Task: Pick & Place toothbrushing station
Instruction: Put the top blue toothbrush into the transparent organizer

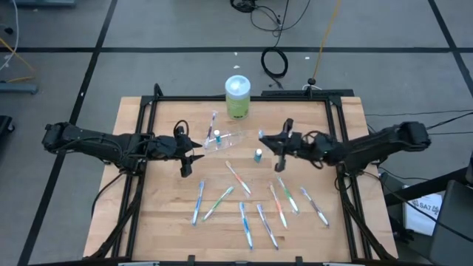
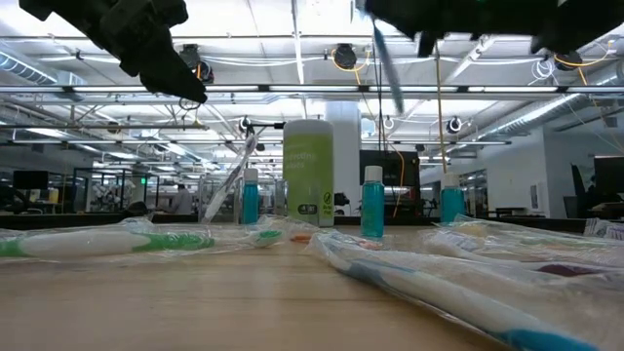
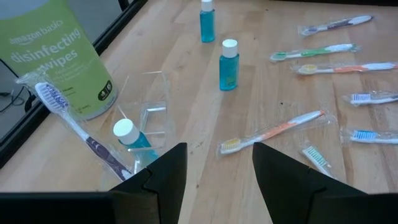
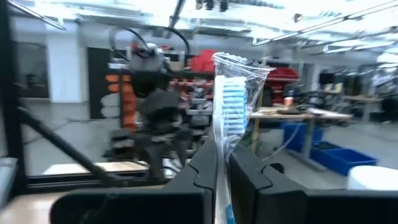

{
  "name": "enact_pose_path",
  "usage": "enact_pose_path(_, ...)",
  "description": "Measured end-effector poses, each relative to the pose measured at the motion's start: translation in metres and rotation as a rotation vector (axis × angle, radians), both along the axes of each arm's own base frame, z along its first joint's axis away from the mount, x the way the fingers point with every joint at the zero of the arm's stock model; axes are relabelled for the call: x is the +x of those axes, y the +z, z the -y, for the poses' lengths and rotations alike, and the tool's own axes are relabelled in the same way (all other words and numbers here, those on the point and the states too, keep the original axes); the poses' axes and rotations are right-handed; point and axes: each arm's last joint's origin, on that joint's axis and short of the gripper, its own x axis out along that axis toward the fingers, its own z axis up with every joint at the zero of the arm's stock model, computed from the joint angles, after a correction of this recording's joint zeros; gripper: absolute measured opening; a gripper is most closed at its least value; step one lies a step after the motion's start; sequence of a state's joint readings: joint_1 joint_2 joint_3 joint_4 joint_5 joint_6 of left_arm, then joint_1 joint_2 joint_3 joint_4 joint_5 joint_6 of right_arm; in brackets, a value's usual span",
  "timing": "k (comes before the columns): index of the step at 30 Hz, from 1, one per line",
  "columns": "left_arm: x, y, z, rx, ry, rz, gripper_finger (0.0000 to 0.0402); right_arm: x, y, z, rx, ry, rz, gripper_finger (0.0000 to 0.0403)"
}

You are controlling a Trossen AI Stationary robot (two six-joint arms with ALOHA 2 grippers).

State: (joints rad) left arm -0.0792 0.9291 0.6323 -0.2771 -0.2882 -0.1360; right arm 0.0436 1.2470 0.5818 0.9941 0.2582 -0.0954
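The clear cup stands upright at the table's middle, with a purple toothbrush and a teal bottle in it. Two more teal bottles stand beside it. Several wrapped toothbrushes lie toward the near edge. My left gripper is open and empty just left of the cup, and it also shows in the left wrist view. My right gripper is right of the cup, raised, and shut on a wrapped blue-bristled toothbrush. My right gripper pinches the wrapped toothbrush between its two fingers, on the neck just beside the bristle head. The fingers lie across the brush. The brush is lifted clear of the table and stands steeply tilted; its free part slants down below the gripper.
A green wipes container stands behind the cup near the far edge. A black frame borders the wooden table. Bare wood lies at the near left.
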Motion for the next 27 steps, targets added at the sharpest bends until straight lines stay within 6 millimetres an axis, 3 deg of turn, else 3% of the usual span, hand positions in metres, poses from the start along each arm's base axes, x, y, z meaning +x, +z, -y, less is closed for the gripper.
enact_pose_path(5, 0.0, 0.0, 0.0, 0.001, 0.0, 0.0, 0.0186, 0.021, -0.022, 0.019, -0.054, -0.069, 0.088, 0.001)
enact_pose_path(10, 0.0, 0.0, 0.0, 0.001, 0.0, 0.0, 0.0186, 0.036, -0.033, 0.04, -0.124, 0.018, 0.213, 0.0011)
enact_pose_path(19, 0.001, 0.002, 0.0, 0.0, 0.0, 0.028, 0.0186, 0.085, -0.047, 0.071, -0.092, -0.015, 0.195, 0.0011)
enact_pose_path(27, 0.003, 0.004, 0.0, 0.046, -0.029, 0.036, 0.0186, 0.104, -0.064, 0.085, -0.071, -0.039, 0.136, 0.0011)
